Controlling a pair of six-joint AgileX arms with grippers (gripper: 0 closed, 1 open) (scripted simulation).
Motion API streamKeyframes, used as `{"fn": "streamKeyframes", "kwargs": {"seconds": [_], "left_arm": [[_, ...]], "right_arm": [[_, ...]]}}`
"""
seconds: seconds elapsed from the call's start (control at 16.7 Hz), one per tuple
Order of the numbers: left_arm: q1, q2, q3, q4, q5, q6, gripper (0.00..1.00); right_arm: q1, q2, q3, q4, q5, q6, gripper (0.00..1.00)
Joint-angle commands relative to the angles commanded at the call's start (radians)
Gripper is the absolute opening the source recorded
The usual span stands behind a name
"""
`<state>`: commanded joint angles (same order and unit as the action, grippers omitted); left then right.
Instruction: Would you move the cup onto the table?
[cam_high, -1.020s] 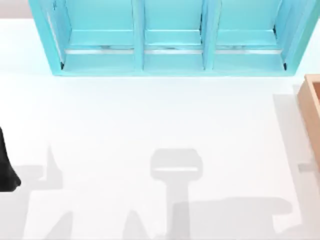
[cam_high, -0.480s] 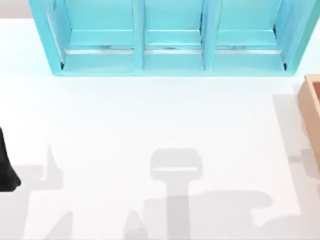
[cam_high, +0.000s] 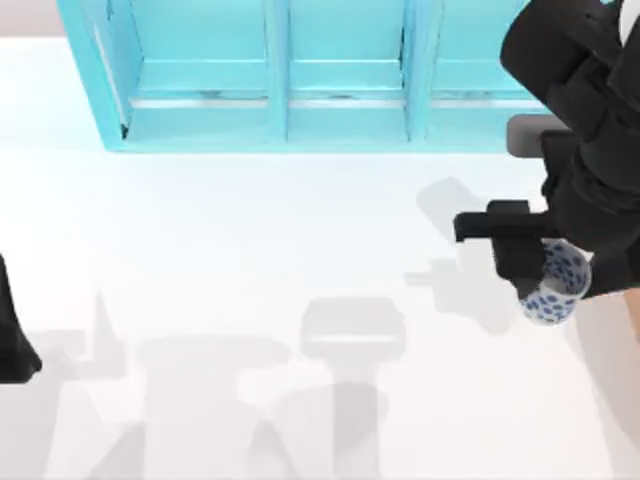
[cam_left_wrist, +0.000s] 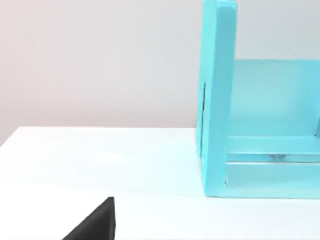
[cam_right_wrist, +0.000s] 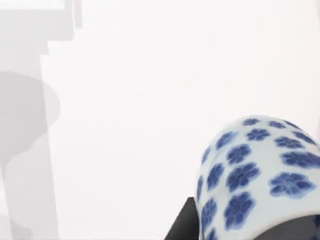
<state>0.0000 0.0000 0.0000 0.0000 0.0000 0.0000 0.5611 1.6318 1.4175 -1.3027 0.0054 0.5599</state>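
Cup (cam_high: 553, 287) betw. right fingers (cam_high: 520, 262)

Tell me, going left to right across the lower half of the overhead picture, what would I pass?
Left arm at the left edge → bare table with grey shadows → right gripper → cup it carries.
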Motion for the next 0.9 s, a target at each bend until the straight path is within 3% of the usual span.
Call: {"fn": "streamKeyframes", "kwargs": {"seconds": [0.18, 0.36, 0.9], "left_arm": [[0.000, 0.000, 0.000, 0.000, 0.000, 0.000, 1.00], [0.000, 0.000, 0.000, 0.000, 0.000, 0.000, 1.00], [0.000, 0.000, 0.000, 0.000, 0.000, 0.000, 1.00]], "right_arm": [[0.187, 0.134, 0.120, -0.009, -0.007, 0.185, 0.00], [0.281, 0.234, 0.206, -0.018, -0.011, 0.279, 0.00], [0.294, 0.268, 0.220, -0.003, -0.010, 0.315, 0.00]]}}
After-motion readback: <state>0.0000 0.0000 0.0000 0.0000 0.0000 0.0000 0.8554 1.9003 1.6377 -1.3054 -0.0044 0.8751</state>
